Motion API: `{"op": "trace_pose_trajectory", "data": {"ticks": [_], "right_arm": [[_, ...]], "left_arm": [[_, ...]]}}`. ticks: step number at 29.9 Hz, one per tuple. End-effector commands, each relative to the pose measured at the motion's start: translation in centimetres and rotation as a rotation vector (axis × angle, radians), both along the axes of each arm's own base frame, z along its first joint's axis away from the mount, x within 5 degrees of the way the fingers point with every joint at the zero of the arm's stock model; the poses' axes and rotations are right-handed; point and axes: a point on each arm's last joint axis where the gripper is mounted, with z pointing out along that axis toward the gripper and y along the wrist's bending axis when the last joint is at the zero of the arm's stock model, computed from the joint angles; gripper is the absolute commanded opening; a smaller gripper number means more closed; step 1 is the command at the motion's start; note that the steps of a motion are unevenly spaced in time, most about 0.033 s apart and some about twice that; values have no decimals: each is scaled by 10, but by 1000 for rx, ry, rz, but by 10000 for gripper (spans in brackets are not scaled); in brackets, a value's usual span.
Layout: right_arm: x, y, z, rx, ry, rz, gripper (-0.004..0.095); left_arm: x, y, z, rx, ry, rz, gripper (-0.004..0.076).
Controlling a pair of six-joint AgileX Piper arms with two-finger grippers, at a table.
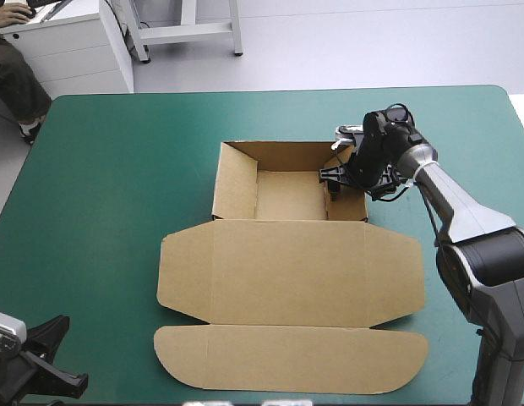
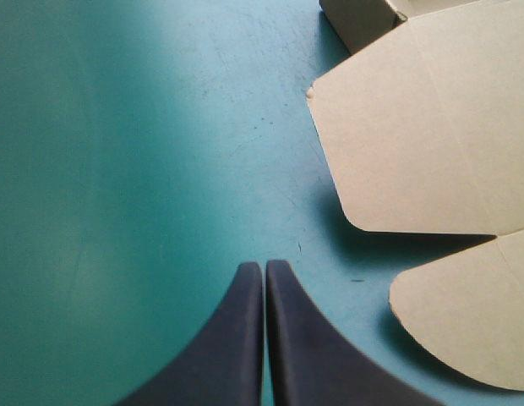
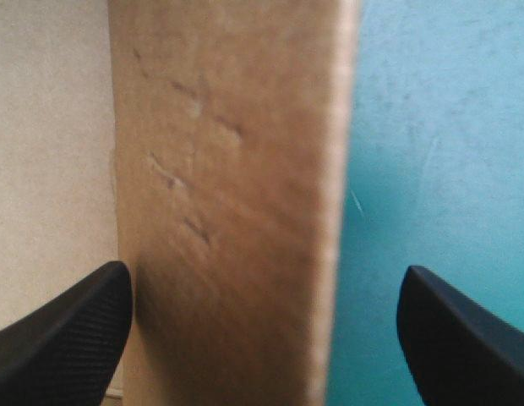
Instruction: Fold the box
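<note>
The box of brown board [image 1: 287, 271] lies in the middle of the desk with the teal-green cover [image 1: 110, 169]. Its far part is already a small open tray with walls standing up. Its lid lies flat and spreads toward the near edge of the desk, with a rounded flap [image 1: 287, 359] at the very end. The lid's long side runs from left to right across the desk.

The right hand with two black fingers [image 1: 336, 180] is at the tray's right wall [image 3: 237, 169]. It is wide open. The wall stands between its fingers, one finger over the inside of the tray and one outside. I think this wall is the next job, to pinch or push.

The left hand [image 2: 264, 275] is pressed closed and holds nothing. It is by the near left corner of the desk, well apart from the tray. The lid's left corner is ahead of it, off to one side. The right hand is much nearer to the work.
</note>
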Motion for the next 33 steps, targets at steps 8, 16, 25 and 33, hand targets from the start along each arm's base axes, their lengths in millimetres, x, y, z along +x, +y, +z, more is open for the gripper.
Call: {"op": "trace_pose_trajectory", "data": {"ticks": [8,16,25,33], "right_arm": [[-2,1,26,54,-86,-8,619],[-3,1,26,52,-81,-7,71],[-3,0,29,47,-78,-3,-15],[-7,-30,115,-106,-320,-23,-15]], "left_arm": [[8,-5,3,-27,-54,-12,-10],[8,-5,2,-25,-47,-11,-10],[9,-3,-4,2,-13,-1,-10],[9,-3,-5,11,-9,3,-10]]}}
